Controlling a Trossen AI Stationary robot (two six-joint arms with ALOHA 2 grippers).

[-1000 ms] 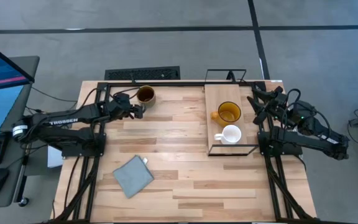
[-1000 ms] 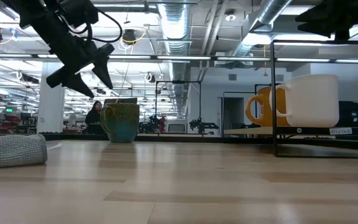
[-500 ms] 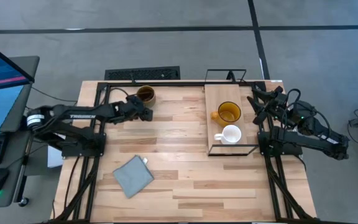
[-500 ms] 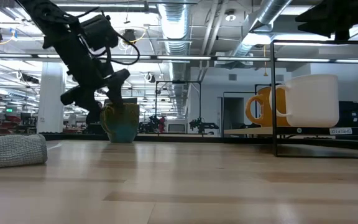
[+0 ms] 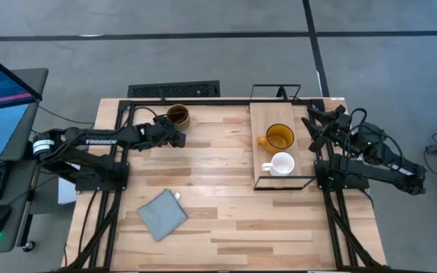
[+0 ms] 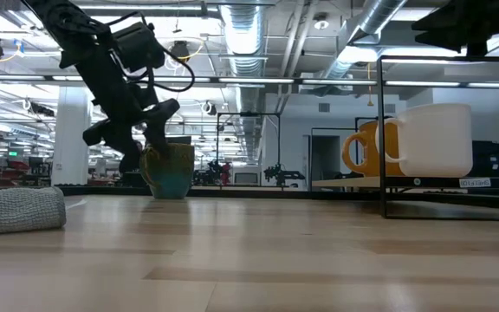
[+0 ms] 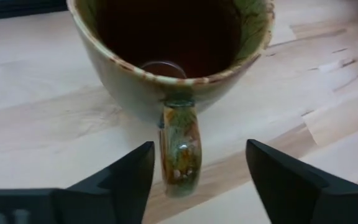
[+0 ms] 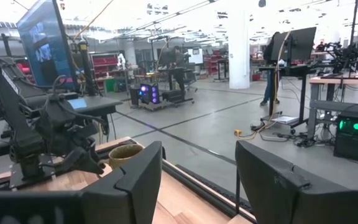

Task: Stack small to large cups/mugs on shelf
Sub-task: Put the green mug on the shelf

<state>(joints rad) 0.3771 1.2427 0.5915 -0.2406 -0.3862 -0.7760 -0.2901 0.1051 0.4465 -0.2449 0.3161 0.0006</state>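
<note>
- Two mugs — amber-yellow mug (image 5: pixel 279 137) and white mug (image 5: pixel 282 164) — stand on the shelf (image 5: pixel 264 121).
- Left end effector (image 7: pixel 197 163) spread wide, fingers either side of the brown-olive mug (image 5: pixel 177 115) handle, at the surface's far edge.
- Right end effector (image 5: pixel 312 127) wide, empty, beside the shelf.

Black arms, white TROSSEN lettering, looping black cables, wedge fingers.

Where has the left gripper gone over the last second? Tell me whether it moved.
Yes. The left gripper has moved toward the dark brown-olive handled mug and come down; its open fingers now flank the mug's handle.
</note>
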